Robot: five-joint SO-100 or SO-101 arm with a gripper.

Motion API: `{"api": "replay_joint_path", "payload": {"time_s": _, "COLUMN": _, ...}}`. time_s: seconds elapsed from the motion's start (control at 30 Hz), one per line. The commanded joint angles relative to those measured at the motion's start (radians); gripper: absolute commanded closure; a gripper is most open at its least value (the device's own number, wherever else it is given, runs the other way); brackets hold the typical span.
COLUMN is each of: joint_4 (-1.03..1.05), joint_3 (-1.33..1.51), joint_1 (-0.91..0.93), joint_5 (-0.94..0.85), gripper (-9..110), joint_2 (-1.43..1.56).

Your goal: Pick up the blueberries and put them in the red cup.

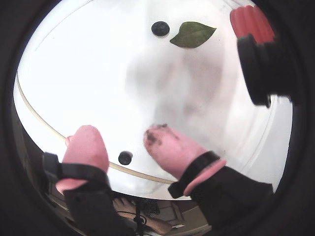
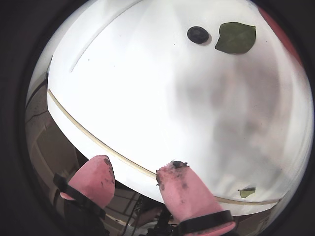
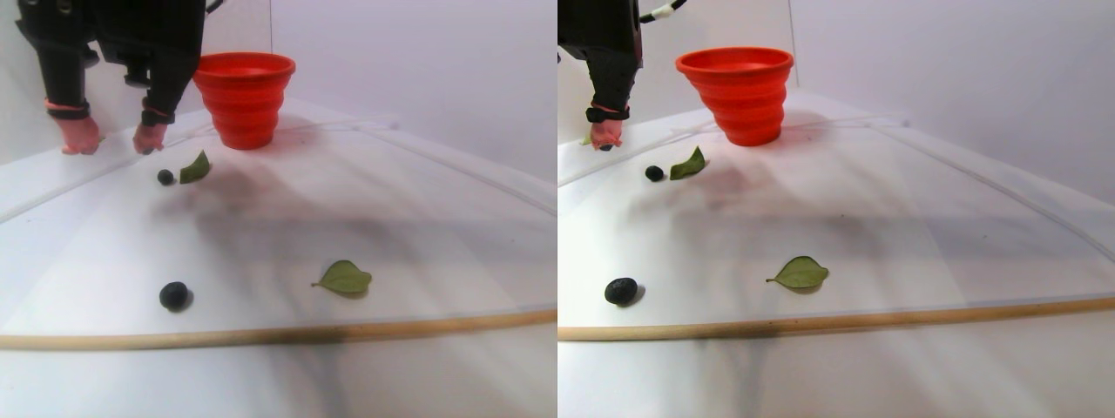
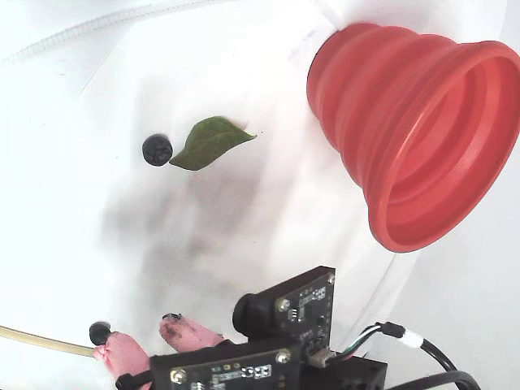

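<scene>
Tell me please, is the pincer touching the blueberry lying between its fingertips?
Apart: in a wrist view, white table shows on both sides of the blueberry between the open pincer's pink fingertips.

In the fixed view, the red cup is standing at 2 o'clock on the table, with a leaf lying at 11 o'clock and one blueberry just beside it on the left. A second blueberry is lying at 7 o'clock near the table edge, just beside the gripper. In the stereo pair view, the second blueberry is sitting at 7 o'clock, with a second leaf well apart to its right.

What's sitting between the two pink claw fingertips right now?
One small blue-black blueberry lies on the white table between the open claw's pink fingertips, untouched, in a wrist view.
</scene>
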Motion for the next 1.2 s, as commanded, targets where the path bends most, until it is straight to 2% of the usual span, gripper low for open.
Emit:
{"api": "replay_joint_path", "payload": {"time_s": 0.0, "joint_4": -0.104, "joint_3": -0.017, "joint_1": -0.003, "joint_5": -0.017, "gripper": 85, "joint_2": -0.095}}
{"api": "replay_joint_path", "payload": {"time_s": 0.47, "joint_4": -0.393, "joint_3": -0.029, "joint_1": 0.025, "joint_5": -0.091, "gripper": 84, "joint_2": -0.311}}
{"api": "replay_joint_path", "payload": {"time_s": 0.9, "joint_4": -0.561, "joint_3": -0.084, "joint_1": 0.049, "joint_5": -0.12, "gripper": 84, "joint_2": -0.471}}
{"api": "replay_joint_path", "payload": {"time_s": 1.17, "joint_4": -0.595, "joint_3": -0.127, "joint_1": 0.051, "joint_5": -0.109, "gripper": 82, "joint_2": -0.525}}
